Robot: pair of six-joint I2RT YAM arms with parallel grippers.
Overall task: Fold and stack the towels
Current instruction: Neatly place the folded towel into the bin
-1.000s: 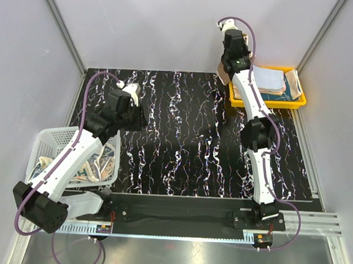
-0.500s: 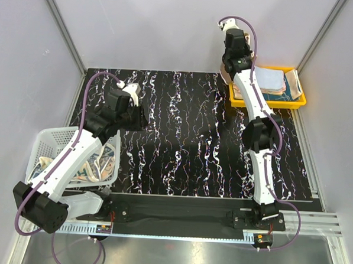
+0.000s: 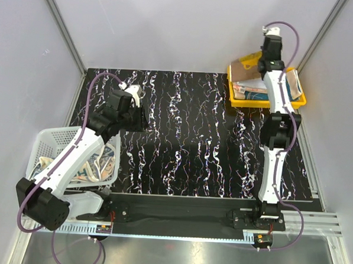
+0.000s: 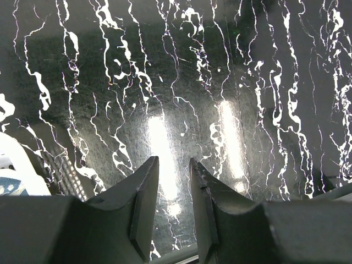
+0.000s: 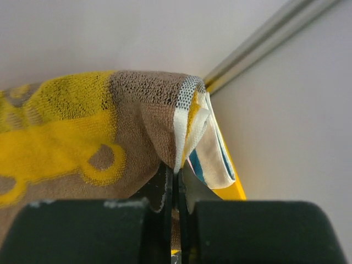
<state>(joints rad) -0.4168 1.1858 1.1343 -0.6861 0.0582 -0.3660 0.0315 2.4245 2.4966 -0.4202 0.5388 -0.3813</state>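
Observation:
My right gripper [image 3: 264, 65] [image 5: 176, 175] is shut on the folded edge of a brown towel with yellow lettering [image 3: 247, 61] [image 5: 82, 132]. It holds the towel above the back of the yellow tray [image 3: 267, 103]. Folded towels [image 3: 251, 88] lie in the tray, with a beige one [image 3: 295, 82] at its right end. A beige towel with teal stripes [image 5: 212, 157] shows just behind the held cloth. My left gripper [image 3: 142, 117] [image 4: 174, 165] hovers open over the black marbled table [image 4: 181, 71], with nothing between its fingers. More towels [image 3: 98, 163] lie crumpled in the white mesh basket [image 3: 53, 138].
The basket stands at the table's left edge, under my left arm. The tray sits in the far right corner against the grey walls [image 3: 170, 25]. A metal corner post [image 5: 264, 41] rises close behind the held towel. The basket's rim [image 4: 11, 159] shows at the left.
My right arm has swung right and down, from the tray's left end to above its rear, carrying the brown towel. The left arm has barely moved.

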